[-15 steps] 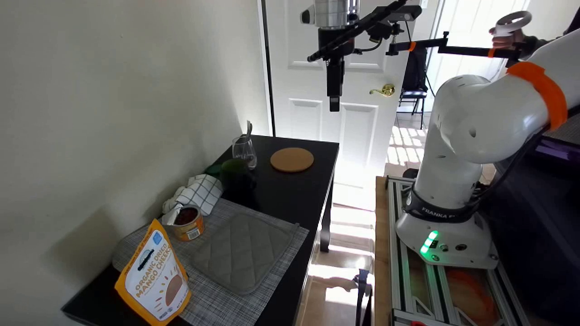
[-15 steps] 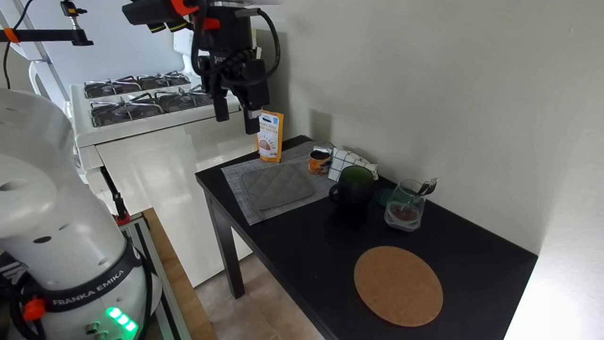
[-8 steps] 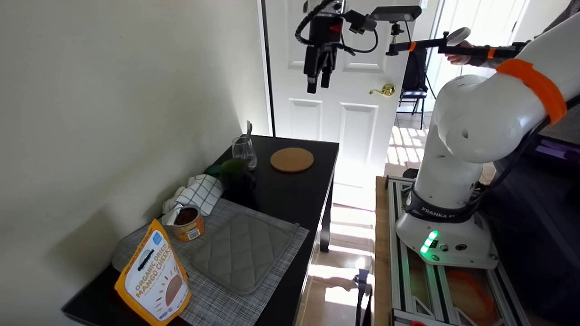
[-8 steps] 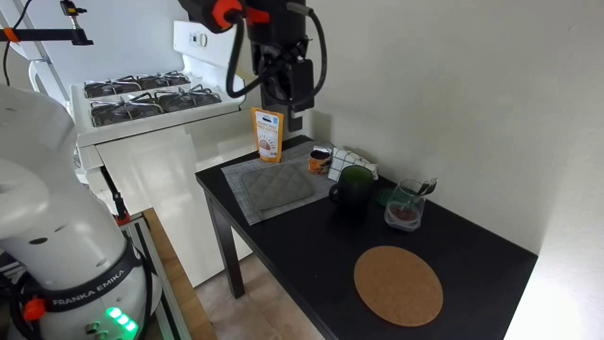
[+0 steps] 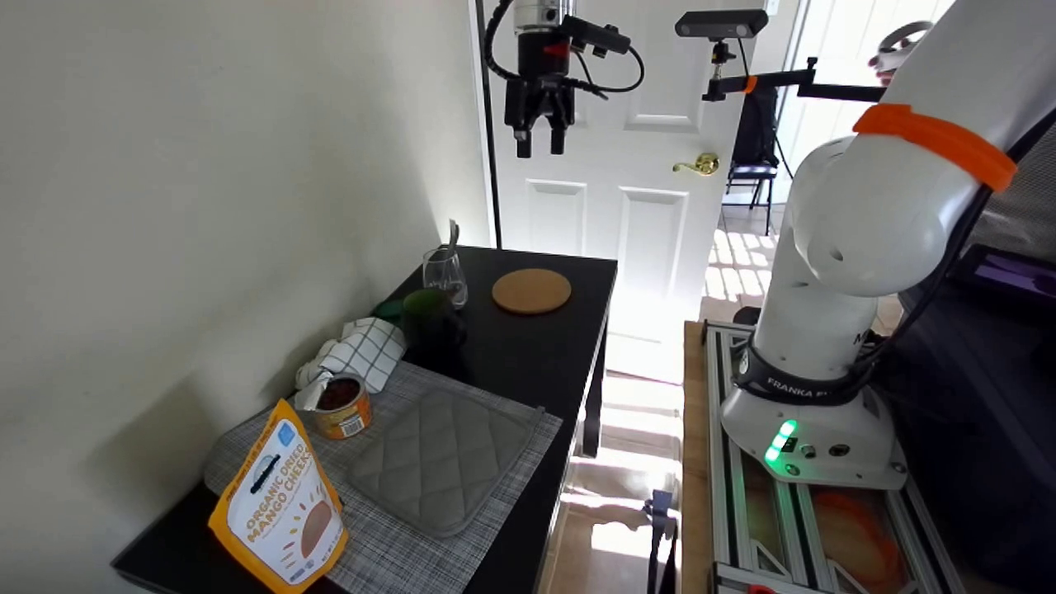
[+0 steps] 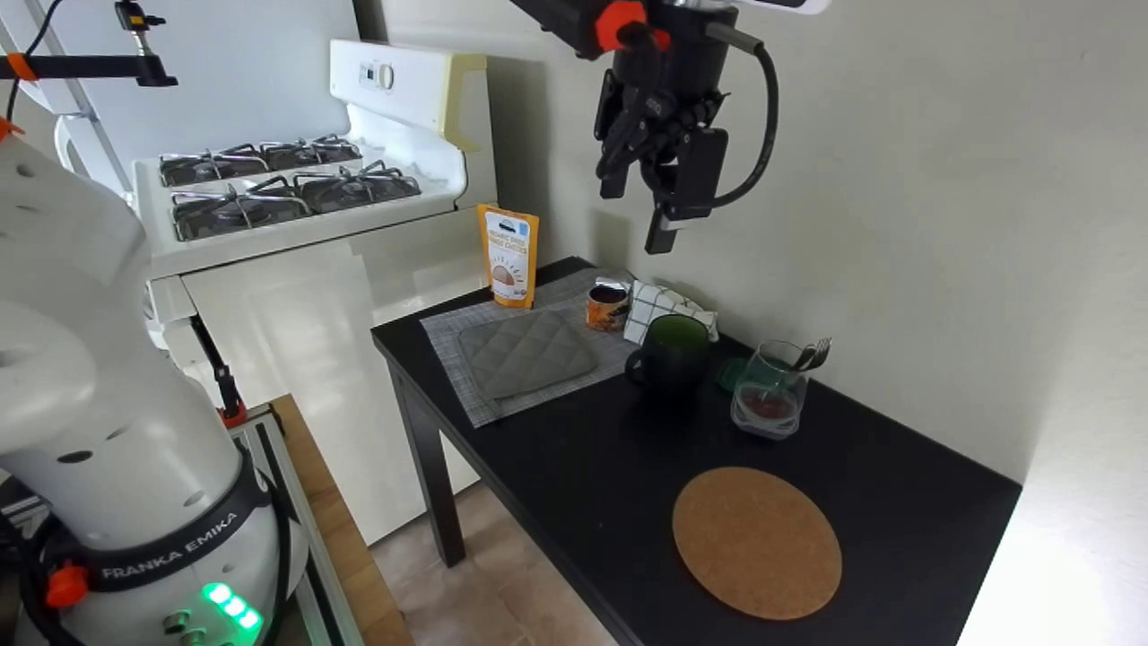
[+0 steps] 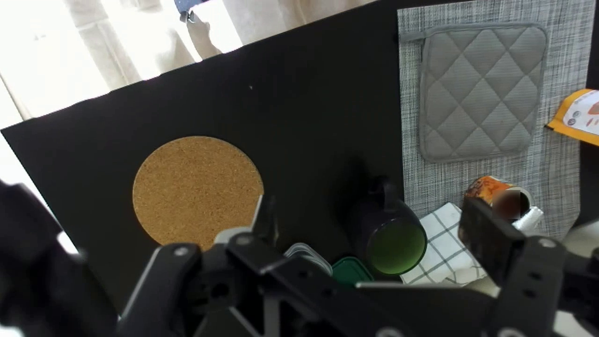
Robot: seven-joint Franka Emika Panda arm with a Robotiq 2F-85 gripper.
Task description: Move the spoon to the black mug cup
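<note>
The black mug [image 5: 431, 330], dark with a green inside, stands upright on the table in both exterior views [image 6: 674, 359] and between the fingers in the wrist view [image 7: 395, 245]. Thin utensils [image 5: 453, 237] lean out of a clear glass [image 5: 437, 271] beside it; they also show in an exterior view [image 6: 813, 355], where one looks like a fork. I cannot tell which is the spoon. In the wrist view the utensils are hidden. My gripper [image 5: 541, 149] is open and empty, well above the table. Its fingers are apart in an exterior view [image 6: 639, 215] and the wrist view [image 7: 374, 224].
A cork disc [image 6: 758, 543] lies near the table's end. A clear container [image 6: 765, 413] stands by the glass, with a green lid [image 7: 351, 270] behind the mug. A checked cloth [image 5: 363, 353], open can [image 5: 342, 408], grey pot holder [image 5: 445, 462] and mango pouch [image 5: 285, 503] stand nearby. A wall runs behind.
My gripper has moved toward the wall, leftward in an exterior view and rightward in the opposite-facing one, and turned so both fingers show apart. The table objects have not moved.
</note>
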